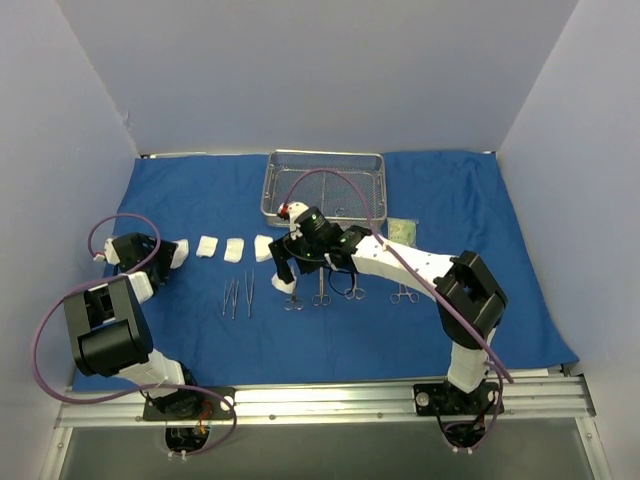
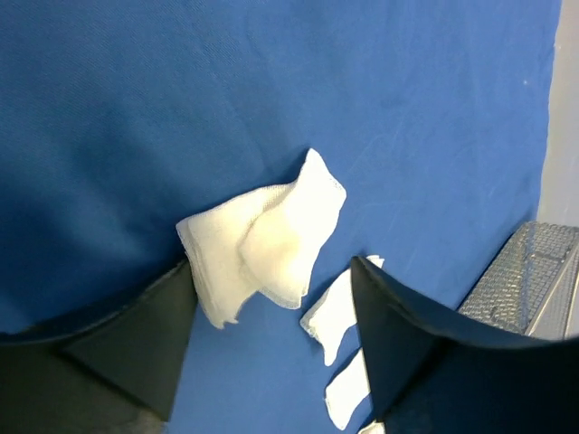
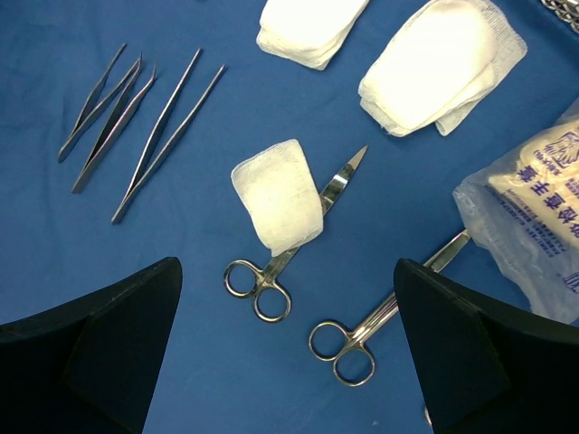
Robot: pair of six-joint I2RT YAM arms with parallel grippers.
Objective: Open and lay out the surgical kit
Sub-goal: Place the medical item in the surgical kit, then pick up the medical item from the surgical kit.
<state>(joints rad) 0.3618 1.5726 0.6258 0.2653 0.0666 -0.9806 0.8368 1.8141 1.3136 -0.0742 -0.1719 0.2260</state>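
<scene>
- Your left tool (image 2: pixel 271 264) is gaping over one gauze pad (image 2: pixel 267 240) on blue cloth (image 2: pixel 136 108)
- Your right tool (image 3: pixel 288 264) is hanging released above three tweezers (image 3: pixel 136 188) and scissors (image 3: pixel 336 188)
- Mesh tray (image 1: pixel 325 153) is sitting behind

Gauze pad (image 3: pixel 276 194) atop scissors (image 3: pixel 336 190) (perhaps folded)

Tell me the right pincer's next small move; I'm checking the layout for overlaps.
Probably lower the open right pincer onto the small gauze pad and lift it away: it lies across the scissors, hiding part of the blades, with the pincer right above it.
</scene>
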